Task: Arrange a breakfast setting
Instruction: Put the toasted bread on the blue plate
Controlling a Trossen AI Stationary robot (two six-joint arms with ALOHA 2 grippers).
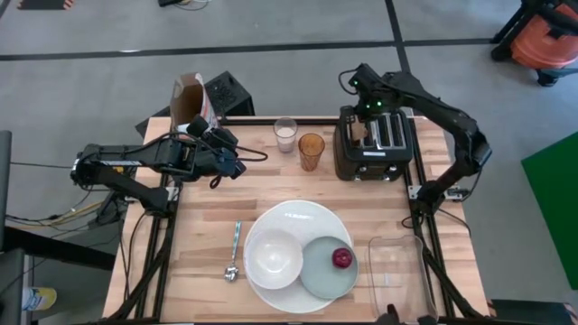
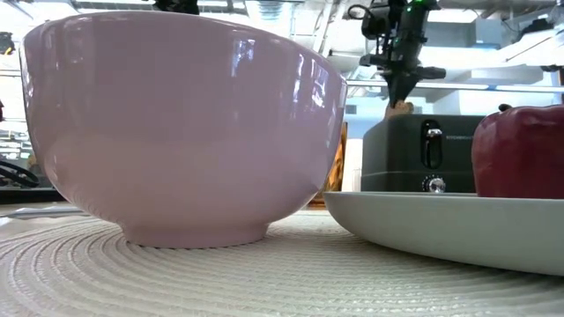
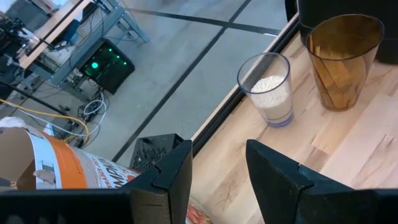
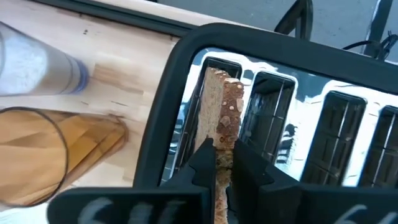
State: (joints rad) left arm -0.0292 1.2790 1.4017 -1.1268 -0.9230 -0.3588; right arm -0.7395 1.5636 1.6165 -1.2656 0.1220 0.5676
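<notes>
Toast [image 4: 222,118] sits upright in the toaster [image 1: 373,144] slot nearest the amber glass [image 1: 311,149]; right claw [image 4: 222,163] is clamped on its top edge. To do it well: pull straight up, keep the slice vertical so it doesn't scrape the slot walls, clear the toaster fully before swinging toward the big white plate [image 1: 298,217]. Left claw [image 3: 217,177] hovers empty near the cereal box [image 1: 191,99] at the table's back-left corner w/ milk glass [image 3: 268,87] nearby. Box print too partial to read; no other legible writing.
</notes>
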